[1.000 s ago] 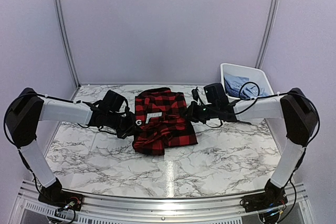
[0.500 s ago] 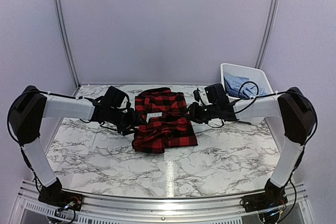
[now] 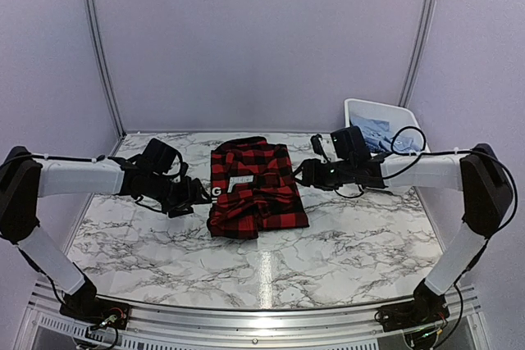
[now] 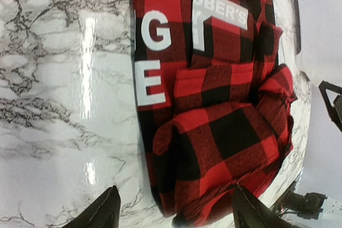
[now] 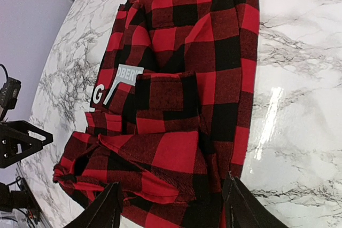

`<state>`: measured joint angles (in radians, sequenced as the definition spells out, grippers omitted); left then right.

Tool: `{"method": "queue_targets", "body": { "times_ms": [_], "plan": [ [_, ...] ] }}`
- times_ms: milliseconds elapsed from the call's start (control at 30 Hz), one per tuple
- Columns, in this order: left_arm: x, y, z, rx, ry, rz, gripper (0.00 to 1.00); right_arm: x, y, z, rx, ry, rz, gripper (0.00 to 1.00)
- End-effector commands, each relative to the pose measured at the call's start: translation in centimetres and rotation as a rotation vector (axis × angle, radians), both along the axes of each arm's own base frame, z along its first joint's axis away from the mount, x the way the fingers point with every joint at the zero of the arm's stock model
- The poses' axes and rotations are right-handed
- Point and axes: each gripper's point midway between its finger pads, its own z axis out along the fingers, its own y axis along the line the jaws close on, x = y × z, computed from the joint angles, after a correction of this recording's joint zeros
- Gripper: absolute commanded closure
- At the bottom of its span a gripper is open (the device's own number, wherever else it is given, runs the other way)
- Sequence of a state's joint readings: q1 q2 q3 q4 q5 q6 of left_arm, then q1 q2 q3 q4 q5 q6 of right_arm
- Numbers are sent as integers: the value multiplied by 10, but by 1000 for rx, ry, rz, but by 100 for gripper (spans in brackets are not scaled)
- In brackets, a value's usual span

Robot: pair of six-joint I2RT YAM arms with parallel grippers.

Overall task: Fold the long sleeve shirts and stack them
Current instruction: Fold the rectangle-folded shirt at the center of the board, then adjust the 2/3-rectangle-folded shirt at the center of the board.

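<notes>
While the red-and-black buffalo-check flannel shirt (image 3: 256, 190) lies folded into a rough rectangle on the white, grey-veined marble tabletop (image 3: 344, 243), an arm reaches toward it from each side.

Left of the shirt, the left gripper (image 3: 194, 196) sits just off the cloth's left edge. Its two black fingers are spread wide and hold nothing. In the left wrist view (image 4: 173, 196), one fingertip shows against bare marble and the other against the checked fabric. Neither one touches the surface.

On the shirt's left half, white lettered patches (image 3: 238, 180) face up, and a loosely bunched fold crosses its near end.

Just right of the shirt, the right gripper (image 3: 302, 173) is beside the right edge, near the far end. Its fingers also stand apart with nothing clamped between them, and the right wrist view (image 5: 172, 185) shows them framing the near edge of the flannel.

Well right of the shirt and farther back, a white rectangular plastic tub (image 3: 354, 107) holds a crumpled light blue garment (image 3: 373, 130).
</notes>
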<state>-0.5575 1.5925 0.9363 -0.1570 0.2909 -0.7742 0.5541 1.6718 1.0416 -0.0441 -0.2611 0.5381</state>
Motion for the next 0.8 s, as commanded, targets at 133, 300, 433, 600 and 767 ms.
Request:
{"method": "queue_targets", "body": {
  "times_ms": [133,300,433,600,767],
  "plan": [
    [-61,-5,-14,48,39,-127,39,-32,-3,-29,-144,-32,134,46],
    [-67,-16,-15,58,5,-159,51,-32,0,-36,-170,-59,170,49],
    [-61,-22,-19,58,0,-163,55,-30,5,-41,-174,-71,192,51],
    [-49,-33,-20,35,-19,-157,63,-30,6,-50,-189,-74,207,52],
    [-38,-44,-12,9,-44,-154,72,-25,9,-52,-190,-81,205,53]
  ]
}}
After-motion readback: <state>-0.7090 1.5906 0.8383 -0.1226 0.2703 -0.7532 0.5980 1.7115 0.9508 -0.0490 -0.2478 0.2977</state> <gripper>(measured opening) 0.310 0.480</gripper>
